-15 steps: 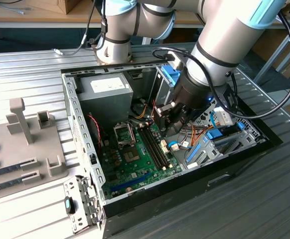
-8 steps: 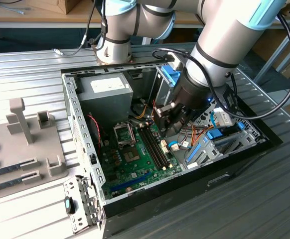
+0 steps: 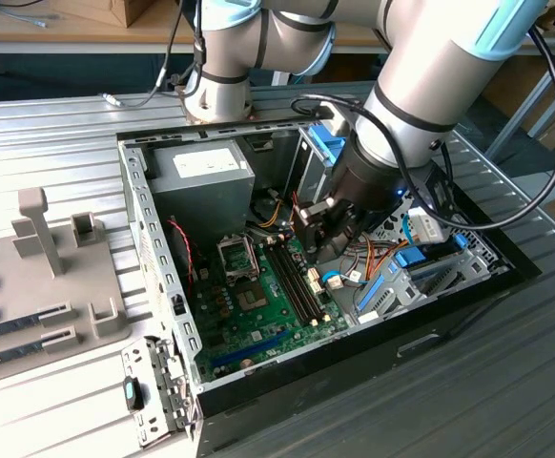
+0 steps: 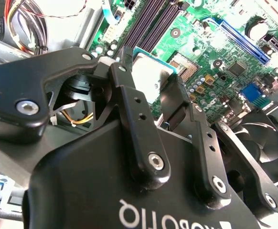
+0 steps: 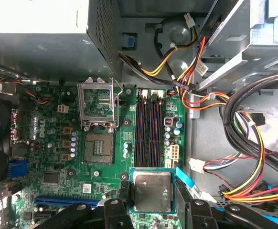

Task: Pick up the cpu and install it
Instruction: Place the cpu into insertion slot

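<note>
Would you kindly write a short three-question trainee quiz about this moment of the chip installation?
1. True or false: the gripper holds the cpu.
2. The socket on the motherboard is: A) empty, frame raised; B) filled; C) covered by a fan.
3. Fill in: the memory slots lie between the socket and the bundle of ____.

Key: 1 true; 2 A; 3 cables.

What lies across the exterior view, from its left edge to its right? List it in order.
Grey fixture block with upright posts → power supply box → open CPU socket → memory slots → claw holding the cpu, seen in the first wrist view → blue-latched drive bay.
</note>
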{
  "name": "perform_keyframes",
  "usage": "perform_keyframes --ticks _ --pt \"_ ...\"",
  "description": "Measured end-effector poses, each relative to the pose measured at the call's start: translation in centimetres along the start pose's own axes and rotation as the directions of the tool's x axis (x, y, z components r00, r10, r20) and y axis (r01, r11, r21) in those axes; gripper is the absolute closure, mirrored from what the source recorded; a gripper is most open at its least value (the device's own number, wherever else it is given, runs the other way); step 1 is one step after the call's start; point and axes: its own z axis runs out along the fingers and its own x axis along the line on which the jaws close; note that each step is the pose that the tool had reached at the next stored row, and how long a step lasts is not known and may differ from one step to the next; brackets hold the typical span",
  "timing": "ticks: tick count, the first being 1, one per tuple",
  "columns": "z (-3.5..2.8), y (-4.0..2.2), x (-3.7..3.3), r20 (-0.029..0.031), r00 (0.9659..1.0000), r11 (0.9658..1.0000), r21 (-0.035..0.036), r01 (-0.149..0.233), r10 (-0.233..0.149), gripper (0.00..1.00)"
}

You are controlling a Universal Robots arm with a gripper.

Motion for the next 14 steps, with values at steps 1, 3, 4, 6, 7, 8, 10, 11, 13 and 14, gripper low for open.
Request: perform_keyframes --ticks 1,3,4,6,7,8,10,11,13,14 --pt "0.01 0.00 0.00 0.0000 1.0000 1.0000 0.0000 0.000 0.000 0.53" --pt "0.06 0.00 0.00 0.0000 1.0000 1.0000 -0.0001 0.000 0.000 0.53" --pt "0.07 0.00 0.00 0.0000 1.0000 1.0000 0.0000 0.000 0.000 0.53" --pt "0.24 -0.01 -0.01 0.0000 1.0000 1.0000 0.0000 0.000 0.000 0.53" --pt "0.26 -0.01 -0.01 0.0000 1.0000 1.0000 0.0000 0.000 0.000 0.53" --pt "0.27 -0.01 -0.01 0.0000 1.0000 1.0000 0.0000 0.000 0.000 0.53" --pt "0.31 -0.01 -0.01 0.0000 1.0000 1.0000 0.0000 0.000 0.000 0.53" --pt "0.33 -0.01 -0.02 0.0000 1.0000 1.0000 0.0000 0.000 0.000 0.53" --pt "0.37 -0.02 -0.02 0.0000 1.0000 1.0000 0.0000 0.000 0.000 0.53" --pt "0.40 -0.02 -0.02 0.0000 1.0000 1.0000 0.0000 0.000 0.000 0.53"
